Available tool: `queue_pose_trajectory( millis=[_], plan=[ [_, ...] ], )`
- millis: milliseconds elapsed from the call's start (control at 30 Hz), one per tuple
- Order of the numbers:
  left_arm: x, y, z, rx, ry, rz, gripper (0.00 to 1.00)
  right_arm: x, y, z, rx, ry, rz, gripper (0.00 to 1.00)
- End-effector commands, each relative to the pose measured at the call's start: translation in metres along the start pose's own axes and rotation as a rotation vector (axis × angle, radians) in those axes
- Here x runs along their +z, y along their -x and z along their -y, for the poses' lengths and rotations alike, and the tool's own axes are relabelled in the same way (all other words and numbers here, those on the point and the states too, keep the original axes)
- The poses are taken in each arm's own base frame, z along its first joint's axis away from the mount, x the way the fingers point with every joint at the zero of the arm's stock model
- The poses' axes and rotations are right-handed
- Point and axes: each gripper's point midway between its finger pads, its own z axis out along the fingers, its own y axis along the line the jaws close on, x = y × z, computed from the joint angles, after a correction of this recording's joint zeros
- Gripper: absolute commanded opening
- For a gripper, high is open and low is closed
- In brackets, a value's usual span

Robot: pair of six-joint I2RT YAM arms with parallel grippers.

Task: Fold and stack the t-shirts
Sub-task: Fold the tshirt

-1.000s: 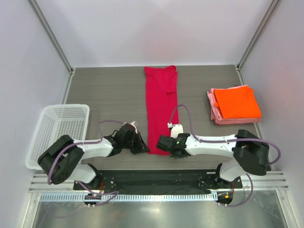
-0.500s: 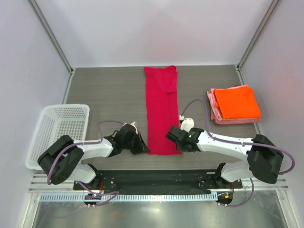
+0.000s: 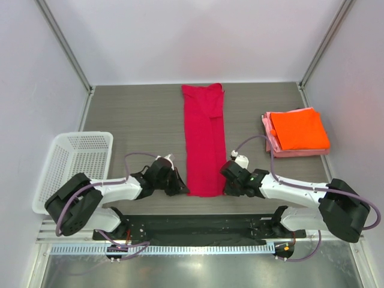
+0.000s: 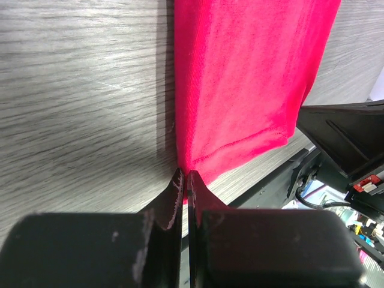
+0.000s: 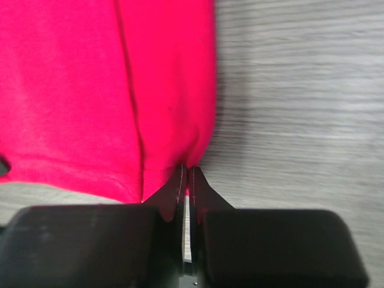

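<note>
T-shirts are seen in two places on the desk (image 3: 138, 120). A crimson-magenta t-shirt (image 3: 204, 138) is laid out as a long, narrow folded strip across the middle of the desk, running from the far edge to close to the near edge, with its collar end at the far edge and its hem at the near end. An orange t-shirt (image 3: 299, 128) is folded into a compact rectangle and stacked on a folded pale pink t-shirt (image 3: 267, 137), of which only the left and near margins are seen; this stack is placed by the right edge of the desk, well apart from the crimson strip. The left claw (image 3: 183, 189) is clenched low over the desk at the near left corner of the crimson strip, and in the left wrist view its tips are pressed together where the cloth's corner edge runs into them. The right claw (image 3: 227, 188) is clenched at the near right corner of the same strip; in the right wrist view the hem is puckered and drawn into the closed tips. A white mesh basket (image 3: 72, 162) is set at the left edge of the desk, beside the left arm.
</note>
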Motion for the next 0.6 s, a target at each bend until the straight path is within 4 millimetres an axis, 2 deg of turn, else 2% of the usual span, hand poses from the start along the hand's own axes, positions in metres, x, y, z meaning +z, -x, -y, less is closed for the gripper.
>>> queue_pose_trajectory(
  millis=[0, 133, 267, 333, 400, 433, 567],
  plan=[
    [-0.004, -0.005, 0.004, -0.007, -0.013, -0.005, 0.0, -0.001, -0.011, -0.004, 0.011, 0.056, -0.033, 0.01],
    [-0.01, -0.008, 0.006, -0.019, -0.022, -0.008, 0.0, -0.014, -0.005, -0.01, 0.017, 0.105, -0.014, 0.01],
    [-0.024, -0.005, 0.018, -0.029, -0.056, 0.014, 0.0, -0.029, 0.007, -0.009, 0.008, 0.101, 0.027, 0.01],
    [-0.029, -0.004, 0.018, -0.034, -0.043, 0.023, 0.0, -0.036, 0.018, -0.007, 0.003, 0.082, 0.072, 0.01],
    [-0.035, 0.002, 0.03, -0.032, -0.069, 0.046, 0.0, -0.043, 0.028, -0.007, -0.011, 0.08, 0.111, 0.01],
    [-0.037, 0.003, 0.028, -0.038, -0.051, 0.047, 0.0, -0.047, 0.036, -0.007, -0.011, 0.068, 0.136, 0.01],
    [-0.042, 0.018, 0.05, -0.042, -0.081, 0.07, 0.0, -0.052, 0.065, -0.005, -0.024, 0.048, 0.182, 0.01]
  ],
)
